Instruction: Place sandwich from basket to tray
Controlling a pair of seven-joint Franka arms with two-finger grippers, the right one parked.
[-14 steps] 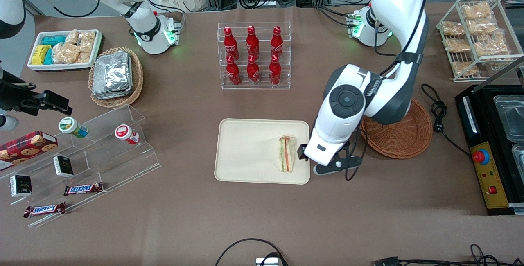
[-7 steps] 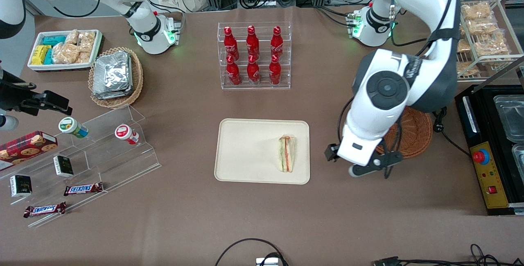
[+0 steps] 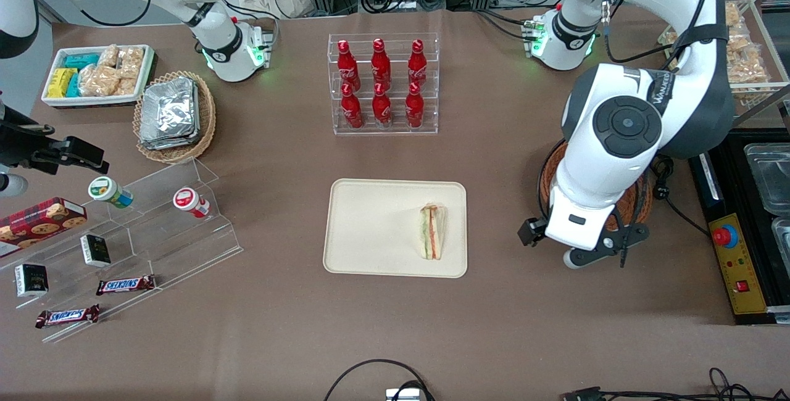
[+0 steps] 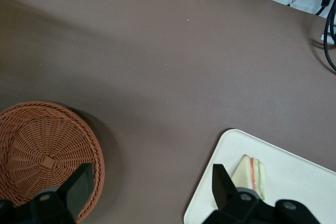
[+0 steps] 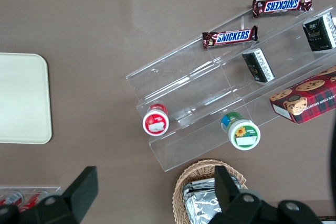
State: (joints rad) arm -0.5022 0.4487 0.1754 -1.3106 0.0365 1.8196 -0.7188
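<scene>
Open and empty, my claw point(image 4: 149, 187) hangs above bare table point(image 3: 506, 302), fingers point(image 4: 79, 184) spread wide with nothing between them. On one side of me is the basket point(image 4: 42, 153); one fingertip overlaps its rim in my wrist view, though I cannot tell whether it touches. In the front view my arm covers most of the basket point(image 3: 636, 200), and only arcs of its rim show around my wrist. On my other side lies the tray point(image 3: 382, 228), toward the parked arm's end, with a strip of bare brown cloth between its rounded edge and me. The sandwich point(image 3: 433, 231) stands on edge in the tray, close to the rim nearest me, wedge edge up with its green and red layers showing point(image 4: 251, 176). Nearer the camera than my claw, the table runs open to its edge.
</scene>
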